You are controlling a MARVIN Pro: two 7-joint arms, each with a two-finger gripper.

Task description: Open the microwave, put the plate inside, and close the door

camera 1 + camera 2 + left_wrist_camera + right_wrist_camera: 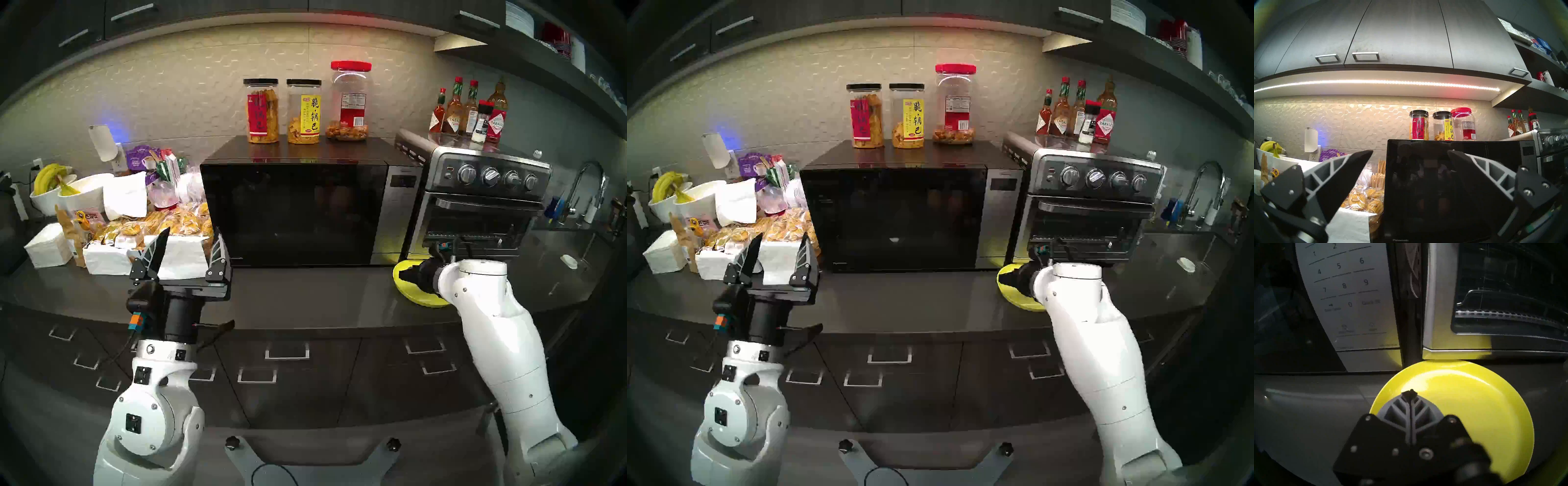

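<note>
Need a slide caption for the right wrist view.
Right gripper, jaws shut, over the yellow plate on the counter, facing the microwave keypad and toaster oven.

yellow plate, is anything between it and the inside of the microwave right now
Yes. The microwave's door is shut, closing off the cavity. The plate lies on the counter before the gap between microwave and toaster oven. The right hand, shut, is over the plate; the open left hand hangs clear of the door.
</note>
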